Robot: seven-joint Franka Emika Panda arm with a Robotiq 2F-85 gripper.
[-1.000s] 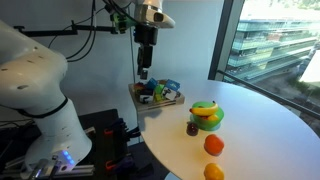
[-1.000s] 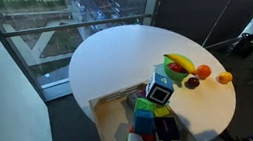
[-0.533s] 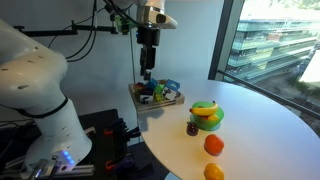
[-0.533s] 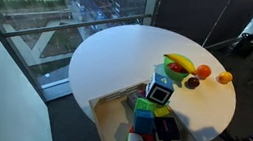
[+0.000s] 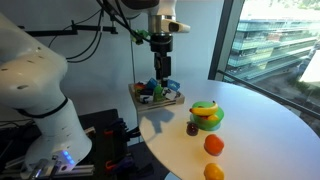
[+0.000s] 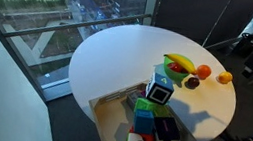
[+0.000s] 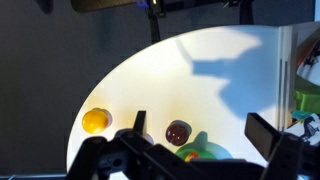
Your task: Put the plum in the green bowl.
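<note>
Green bowl (image 7: 210,153) partly below wrist view's edge

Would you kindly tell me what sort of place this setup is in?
Probably an upper-floor office or lab: tall windows look down on buildings, and a round white table stands beside a robot arm.

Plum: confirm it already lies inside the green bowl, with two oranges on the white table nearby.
Wrong in one respect. The plum lies on the white table right beside the green bowl, not inside it; an exterior view shows this. The two oranges do sit on the table nearby.
</note>
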